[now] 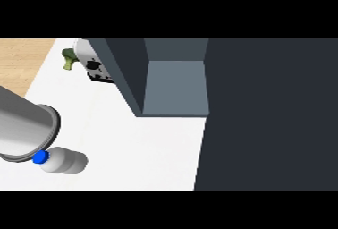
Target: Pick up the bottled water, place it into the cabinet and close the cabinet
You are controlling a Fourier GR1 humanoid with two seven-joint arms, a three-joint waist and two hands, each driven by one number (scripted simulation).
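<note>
Plainly, the white plastic water bottle with a blue cap (63, 161) stands upright at the near left of the white surface (145, 147), unlifted. A grey forearm (23, 127) overlaps its cap end; neither hand shows. Farther right, the dark grey open cabinet (175, 85) awaits. Beyond stand a toaster-like appliance (95, 67) and green vegetable (69, 59), clear of the path.

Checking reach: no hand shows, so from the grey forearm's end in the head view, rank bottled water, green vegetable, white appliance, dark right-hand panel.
1. bottled water, just below the forearm, lower left.
2. white appliance and green vegetable, upper left; too close to call.
3. dark panel, far right.
</note>
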